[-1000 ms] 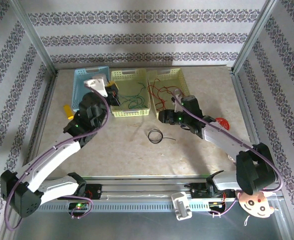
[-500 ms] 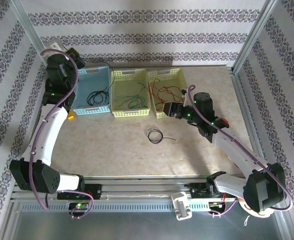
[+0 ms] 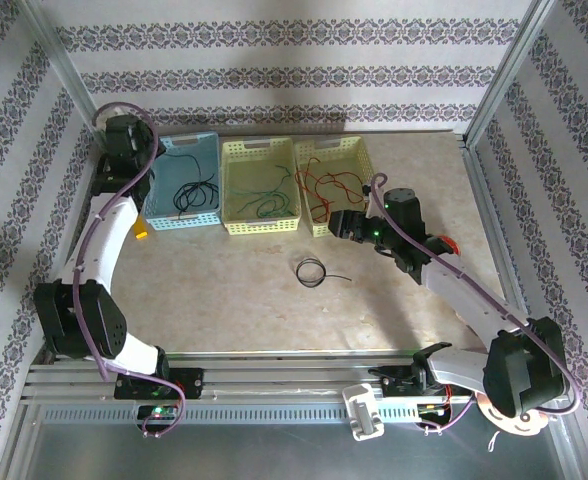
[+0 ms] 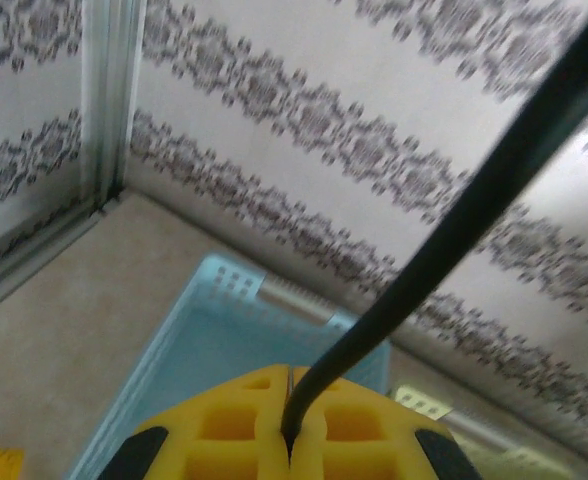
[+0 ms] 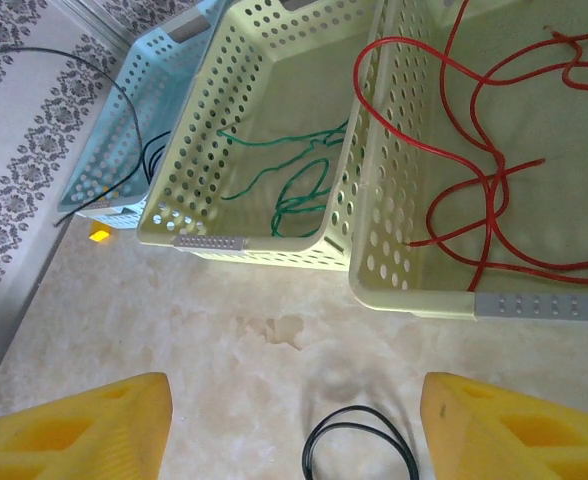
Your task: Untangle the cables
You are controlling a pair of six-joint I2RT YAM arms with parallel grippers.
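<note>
**Two arms at a wallpapered table, one gripping a black cable**

Patterned wallpaper closes in a pale marbled table point(image 3: 234, 310). Three baskets line the upper middle of the overhead view. The blue basket point(image 3: 182, 222) holds a black cable point(image 3: 189, 190), the middle basket point(image 3: 261, 226) a green cable point(image 3: 269, 195), and the right basket point(image 3: 319, 150) red cables point(image 3: 324, 185).

The left pincer point(image 4: 289, 400) is clamped tight on a blurred black strand point(image 4: 424, 250) that leaves its wrist view at the upper right. Its fingers are cut off at the bottom edge.

The right pincer point(image 5: 294, 420) stands wide apart, holding nothing, just before the baskets. A coiled black cable point(image 3: 311, 270) lies alone mid-table; the right wrist view crops it at the bottom.

A small yellow item point(image 3: 141, 236) beside the blue basket is too small to identify. Bare table spreads across the centre and right.
</note>
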